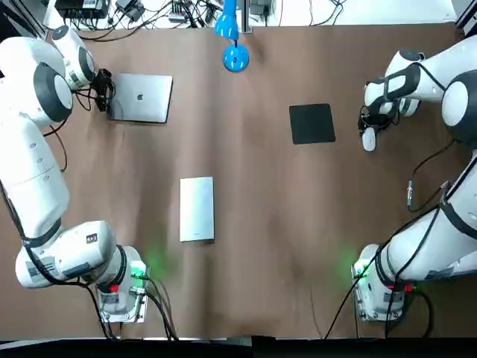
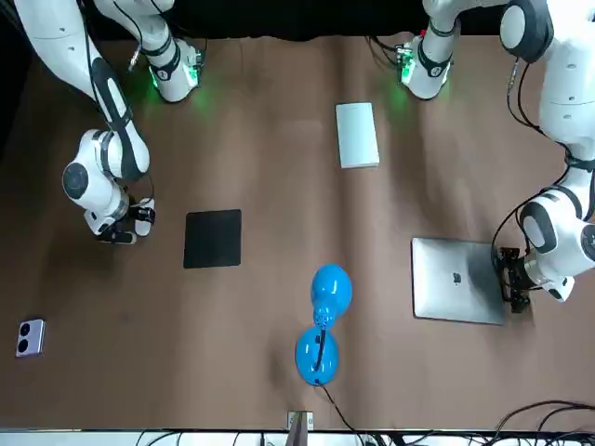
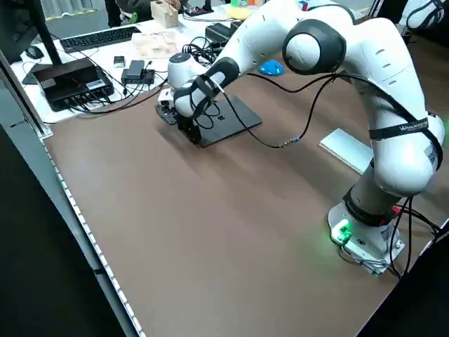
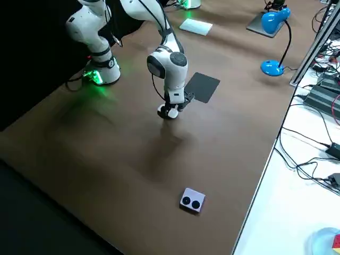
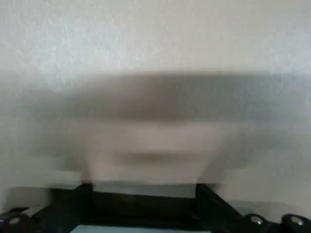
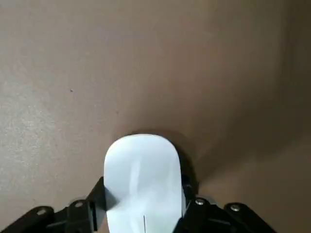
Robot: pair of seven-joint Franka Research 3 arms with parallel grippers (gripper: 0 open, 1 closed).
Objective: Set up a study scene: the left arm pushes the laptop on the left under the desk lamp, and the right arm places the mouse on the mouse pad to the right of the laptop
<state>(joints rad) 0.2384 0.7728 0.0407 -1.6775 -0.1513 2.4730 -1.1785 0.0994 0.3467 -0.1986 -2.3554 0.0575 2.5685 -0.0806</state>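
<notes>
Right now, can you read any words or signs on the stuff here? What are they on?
Apple logo, no words: on the laptop lid.
Print on the left arm: too small to read.
Nothing else can be read.

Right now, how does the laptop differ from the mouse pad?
The laptop is silver with a logo on its closed lid; the mouse pad is plain black. The laptop is the larger. The left gripper sits at the laptop's left edge, while the right gripper, holding the mouse, is beside the mouse pad, not over it. Both lie flat on the table, nothing on them.
</notes>
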